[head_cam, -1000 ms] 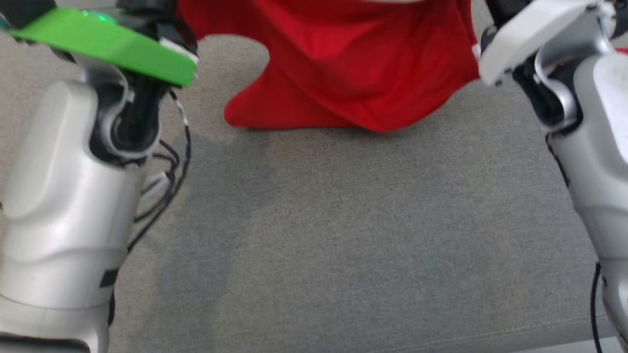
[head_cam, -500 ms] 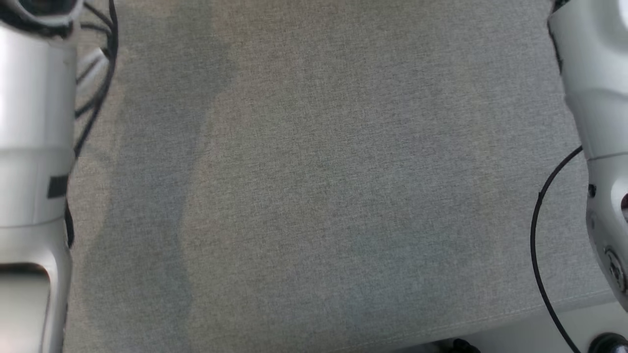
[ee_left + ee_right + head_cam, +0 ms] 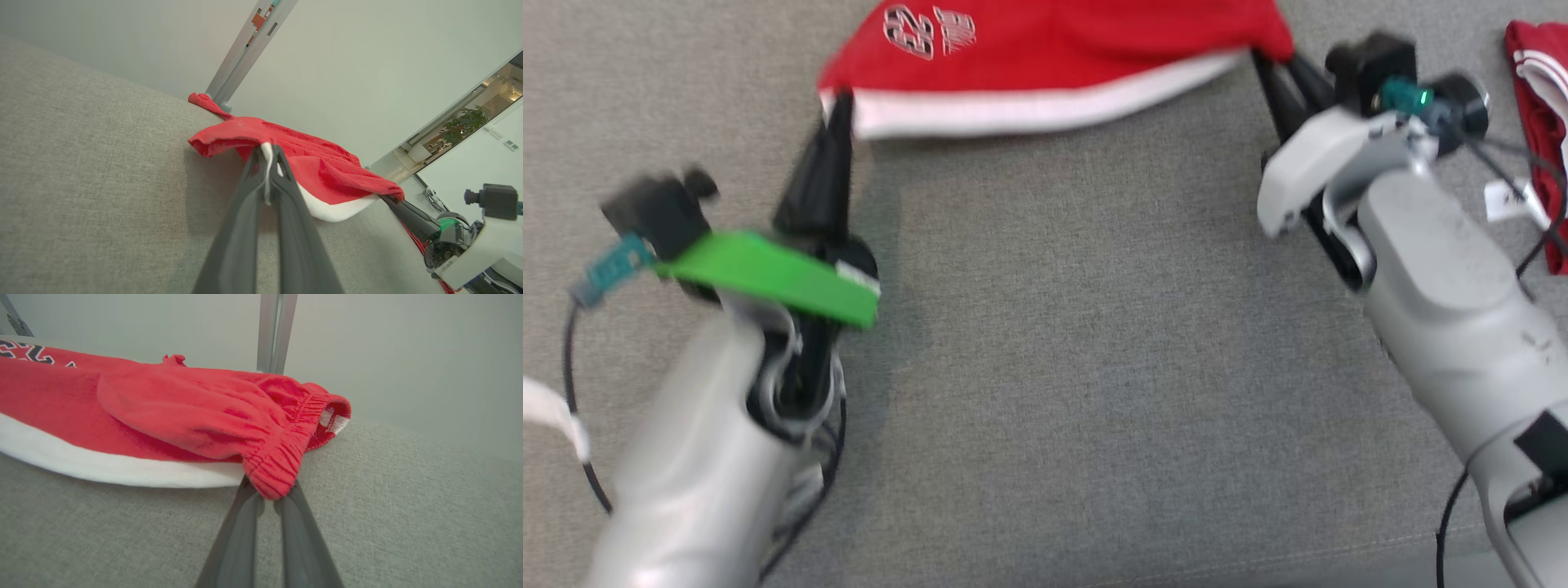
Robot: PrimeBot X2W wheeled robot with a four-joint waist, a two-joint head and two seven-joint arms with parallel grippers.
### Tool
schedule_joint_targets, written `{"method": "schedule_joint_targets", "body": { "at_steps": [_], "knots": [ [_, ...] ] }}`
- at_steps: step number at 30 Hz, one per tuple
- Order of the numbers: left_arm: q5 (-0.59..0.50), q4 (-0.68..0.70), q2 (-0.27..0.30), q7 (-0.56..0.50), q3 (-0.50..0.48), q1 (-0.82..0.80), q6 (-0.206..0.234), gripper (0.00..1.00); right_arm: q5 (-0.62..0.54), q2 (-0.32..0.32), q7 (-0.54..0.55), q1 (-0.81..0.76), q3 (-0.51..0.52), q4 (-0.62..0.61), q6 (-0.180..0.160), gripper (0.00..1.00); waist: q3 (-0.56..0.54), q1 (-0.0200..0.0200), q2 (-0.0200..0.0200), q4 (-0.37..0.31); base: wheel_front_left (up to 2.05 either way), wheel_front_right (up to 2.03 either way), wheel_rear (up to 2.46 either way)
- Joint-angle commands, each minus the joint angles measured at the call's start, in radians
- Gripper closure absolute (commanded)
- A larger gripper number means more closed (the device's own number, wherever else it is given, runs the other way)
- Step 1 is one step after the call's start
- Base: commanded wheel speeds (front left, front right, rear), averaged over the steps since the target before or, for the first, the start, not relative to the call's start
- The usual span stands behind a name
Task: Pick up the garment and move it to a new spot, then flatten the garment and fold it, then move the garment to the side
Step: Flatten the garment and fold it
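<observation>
Garment sits at top centre of the head view, stretched between both pincers. Left gripper is at its lower-left corner and right gripper is at its right end. In the left wrist view the left gripper has its jaws together, clamped on the white hem. In the right wrist view the right gripper pinches the gathered elastic band at frame centre. The garment is red fleece-like shorts with a white band along the near edge, which sags between the two grips. There's white outlined print near the upper left, too blurred to read. Its near edge is held up off the grey fabric surface. A second red cloth with white trim lies at the right edge, well apart. A metal post stands behind the garment, top centre of the right wrist view. There's a green plate on the left wrist.
</observation>
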State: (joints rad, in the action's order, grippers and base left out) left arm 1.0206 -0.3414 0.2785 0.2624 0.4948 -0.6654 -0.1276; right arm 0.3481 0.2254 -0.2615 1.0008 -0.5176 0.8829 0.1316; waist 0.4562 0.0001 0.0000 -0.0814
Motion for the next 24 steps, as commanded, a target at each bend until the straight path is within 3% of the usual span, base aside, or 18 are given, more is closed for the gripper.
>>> {"method": "schedule_joint_targets", "body": {
  "at_steps": [1, 4, 7, 15, 19, 24],
  "knots": [
    [0.017, 0.023, 0.014, 0.002, 0.012, 0.067, -0.004, 1.00, 0.045, 0.009, 0.013, -0.053, -0.013, -0.010, -0.002, 1.00, -0.081, -0.0001, 0.0000, 0.030, 0.00, 0.00, 0.00],
    [0.053, 0.103, 0.044, 0.002, 0.067, 0.183, -0.004, 1.00, 0.126, 0.027, 0.066, -0.128, -0.041, -0.049, -0.002, 1.00, -0.131, -0.0001, 0.0000, 0.031, 0.00, 0.00, 0.00],
    [0.058, 0.155, 0.116, 0.002, 0.155, 0.285, -0.004, 1.00, 0.174, 0.067, 0.140, -0.215, -0.058, -0.094, -0.002, 1.00, -0.186, -0.0001, 0.0000, 0.043, 0.00, 0.00, 0.00],
    [0.161, 0.243, 0.195, -0.075, 0.294, 0.451, -0.004, 1.00, 0.187, 0.146, 0.355, -0.464, 0.039, -0.252, -0.002, 1.00, -0.290, -0.0001, 0.0000, 0.083, 0.00, 0.00, 0.00],
    [0.221, 0.293, 0.228, -0.136, 0.320, 0.523, 0.008, 1.00, 0.156, 0.166, 0.482, -0.628, 0.149, -0.413, -0.002, 1.00, -0.318, -0.0001, 0.0000, 0.088, 0.00, 0.00, 0.00],
    [0.274, 0.412, 0.275, -0.195, 0.332, 0.593, 0.068, 1.00, 0.085, 0.147, 0.681, -0.850, 0.310, -0.724, -0.002, 1.00, -0.330, -0.0001, 0.0000, 0.071, 0.00, 0.00, 0.00]
  ]
}}
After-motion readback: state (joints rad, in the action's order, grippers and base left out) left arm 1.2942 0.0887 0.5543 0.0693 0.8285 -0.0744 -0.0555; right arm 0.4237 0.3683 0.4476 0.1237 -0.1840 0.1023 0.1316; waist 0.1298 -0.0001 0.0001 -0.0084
